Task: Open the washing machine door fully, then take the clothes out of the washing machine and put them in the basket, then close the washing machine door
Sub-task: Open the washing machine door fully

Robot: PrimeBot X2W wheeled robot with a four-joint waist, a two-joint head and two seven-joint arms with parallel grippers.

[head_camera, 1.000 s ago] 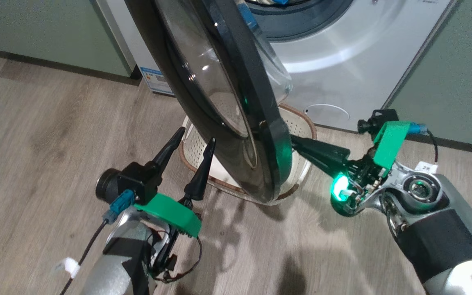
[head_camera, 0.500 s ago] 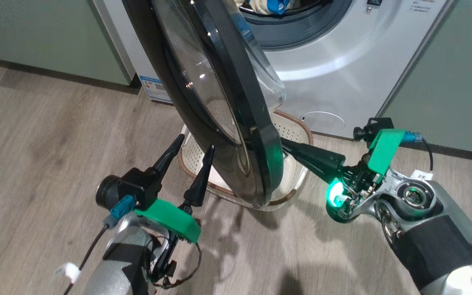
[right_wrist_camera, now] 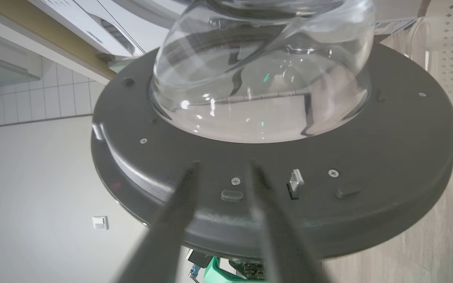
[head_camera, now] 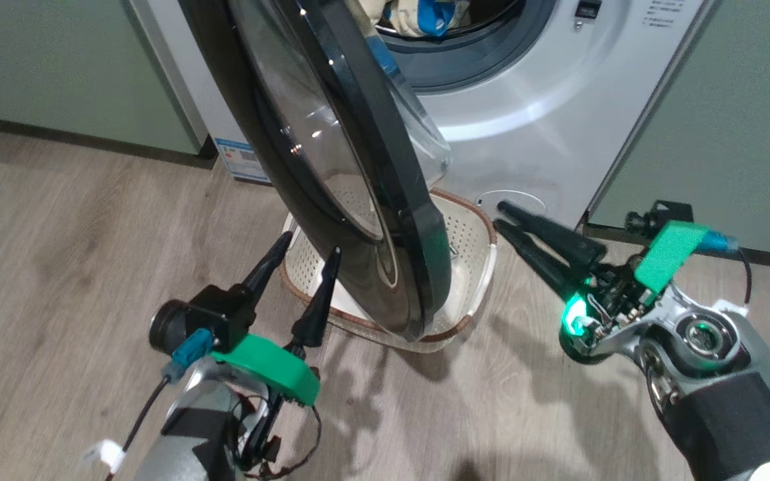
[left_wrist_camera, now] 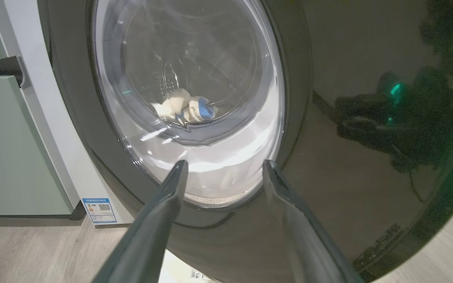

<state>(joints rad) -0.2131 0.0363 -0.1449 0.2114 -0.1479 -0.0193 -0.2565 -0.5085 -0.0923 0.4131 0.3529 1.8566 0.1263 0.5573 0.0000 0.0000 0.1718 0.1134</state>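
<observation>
The washing machine door [head_camera: 425, 267] stands partly swung out, its black rim edge-on to the head view. Behind it the white washing machine [head_camera: 532, 133] shows its drum mouth, with cream and blue clothes [head_camera: 418, 17] inside. The basket [head_camera: 488, 230] sits on the floor under the door. My left gripper [head_camera: 312, 243] is open, just left of the door's outer face [left_wrist_camera: 368, 118]; the clothes [left_wrist_camera: 183, 110] show through the glass. My right gripper [head_camera: 500, 215] is off the door, on its right, fingers slightly apart and empty. It [right_wrist_camera: 223, 163] points at the door's inner face [right_wrist_camera: 387, 157], below the glass bowl [right_wrist_camera: 262, 78].
Pale green cabinets [head_camera: 57, 67] flank the machine on both sides. A small blue label [left_wrist_camera: 98, 210] sits at the machine's lower left corner. Wood-look floor [head_camera: 57, 267] spreads around both arms.
My right gripper has pulled back to the right, off the door's inner edge, and its fingers have parted. The head camera has shifted, showing more of the drum. The left arm has held still.
</observation>
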